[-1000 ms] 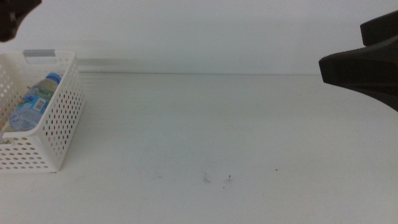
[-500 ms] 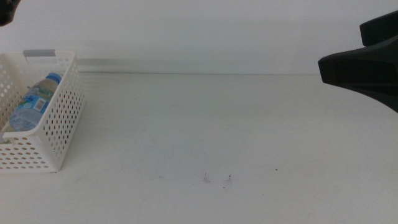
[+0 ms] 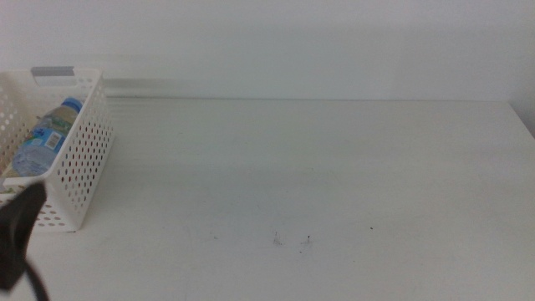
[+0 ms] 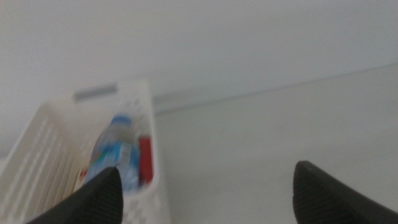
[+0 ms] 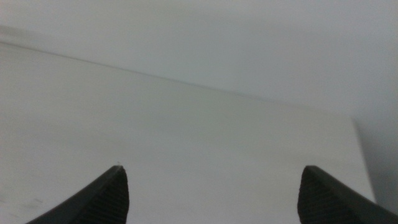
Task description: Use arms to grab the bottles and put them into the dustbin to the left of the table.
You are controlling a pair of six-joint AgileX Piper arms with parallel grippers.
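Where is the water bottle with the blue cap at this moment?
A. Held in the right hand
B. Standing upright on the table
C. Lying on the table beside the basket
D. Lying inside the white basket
D: the water bottle lies tilted inside the perforated white basket, with neither hand gripping it.

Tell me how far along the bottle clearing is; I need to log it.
Mostly done, it seems. The water bottle lies in the dustbin, and the table shows no bottle. The yellow tea bottle cannot be made out. Nothing is in hand: the left gripper near the dustbin and the right gripper over bare table both have jaws apart, empty.
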